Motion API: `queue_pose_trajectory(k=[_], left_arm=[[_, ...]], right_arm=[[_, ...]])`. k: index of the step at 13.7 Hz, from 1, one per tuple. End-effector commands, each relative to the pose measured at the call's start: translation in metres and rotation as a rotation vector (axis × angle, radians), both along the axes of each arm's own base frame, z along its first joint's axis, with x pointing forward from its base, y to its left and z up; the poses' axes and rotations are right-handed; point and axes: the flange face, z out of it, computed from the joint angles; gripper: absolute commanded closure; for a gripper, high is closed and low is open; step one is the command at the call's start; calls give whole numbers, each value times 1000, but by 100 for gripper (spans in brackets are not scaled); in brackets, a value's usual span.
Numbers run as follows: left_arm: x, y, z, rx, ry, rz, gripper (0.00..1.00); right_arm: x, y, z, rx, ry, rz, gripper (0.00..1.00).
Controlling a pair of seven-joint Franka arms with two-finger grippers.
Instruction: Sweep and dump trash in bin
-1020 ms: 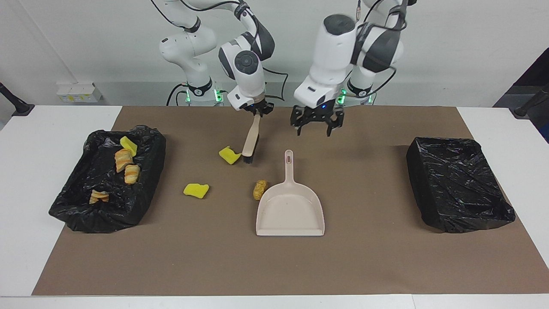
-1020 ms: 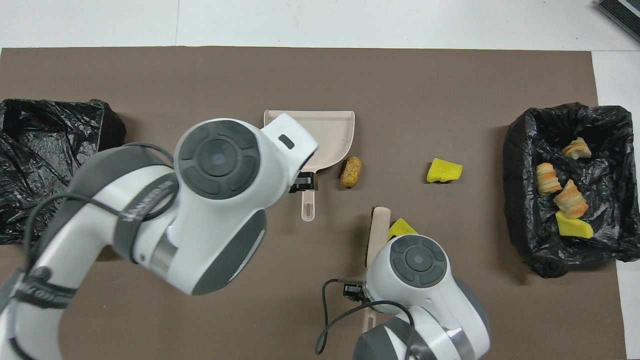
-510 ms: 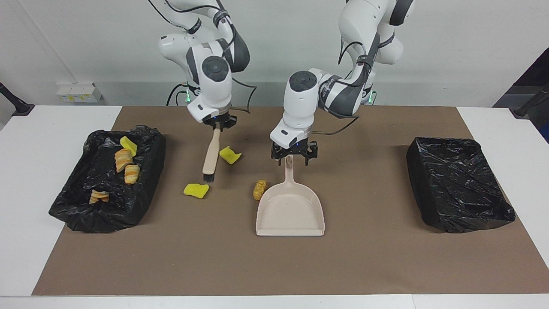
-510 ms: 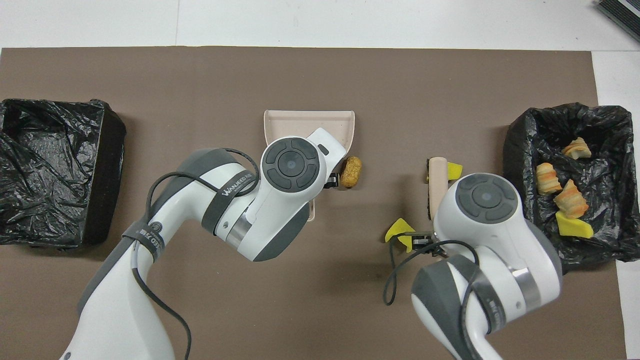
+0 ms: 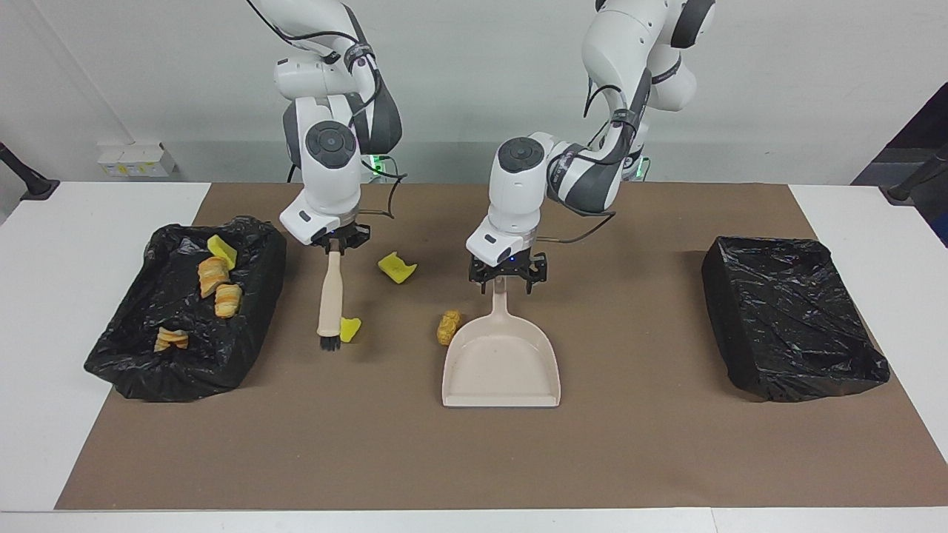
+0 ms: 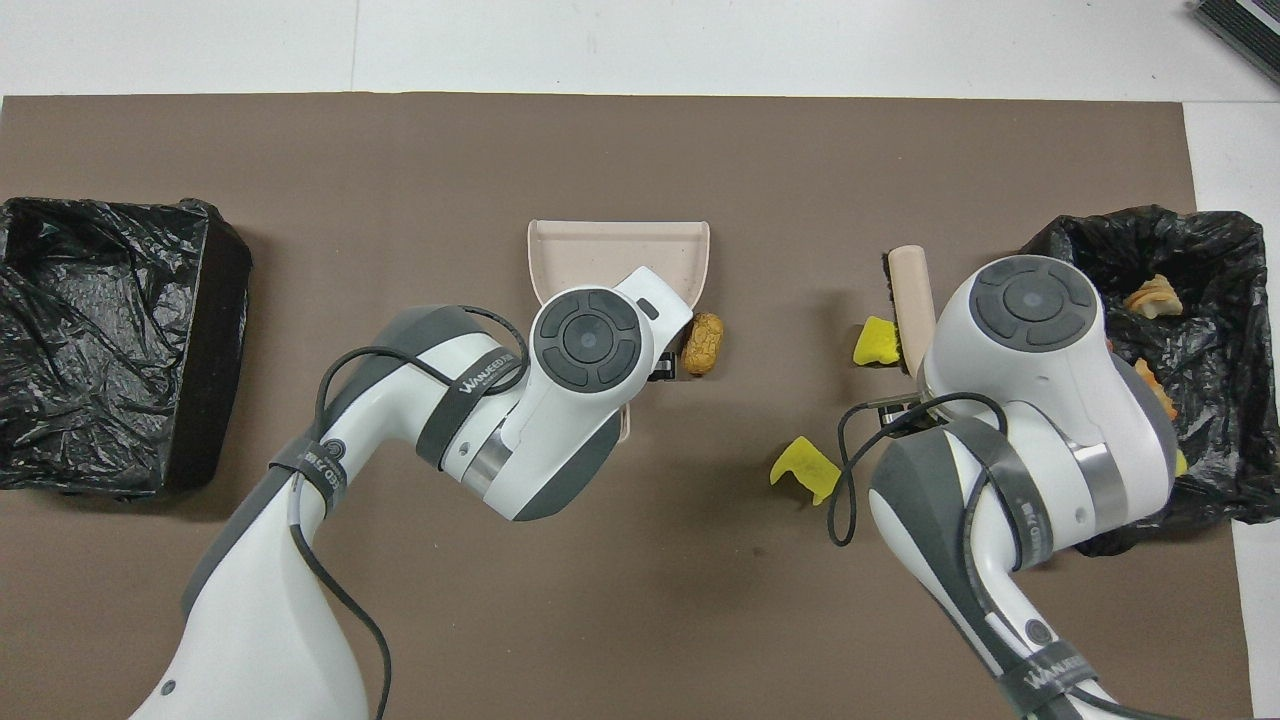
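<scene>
- Brown matting covers the white bench, and on it the loose trash lies between the right arm's bin and the dustpan: one yellow sponge chunk below the raised brush, another yellow chunk nearer to the robots, and a golden-brown pastry lump just beside the dustpan's edge.
- Over the last second the brush has swung from beside the nearer chunk to the side of the other chunk that faces the right arm's bin; that chunk now stands half hidden below the brush.
- Clamped tight on the brush handle, the right gripper holds it bristles-down above the mat.
- Meanwhile the left gripper has dropped from mid-air to the tip of the beige dustpan's handle, fingers spread on either side of it, not yet pinching.
- The pan is empty, so nothing of this batch is swept yet; I judge the brush is placed to push the chunk toward the pan once the handle is gripped.
- The filled bin at the right arm's end already holds several pieces; the empty bin sits at the left arm's end.
</scene>
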Motion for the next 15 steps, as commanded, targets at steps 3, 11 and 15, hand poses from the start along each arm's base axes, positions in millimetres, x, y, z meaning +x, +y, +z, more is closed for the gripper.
queue_pose_trajectory(k=[3,11,15], left_arm=[[-4,-4,-11,21,-13,-56,44],[-5,-1,-8,55,4,-137,100],[-9,9,14,98,28,-343,100]], right_arm=[[6,-5,5,-33,-8,44,100],[10,-17,4,-40,-9,72,100],[8,-16,4,-43,-7,75,100]])
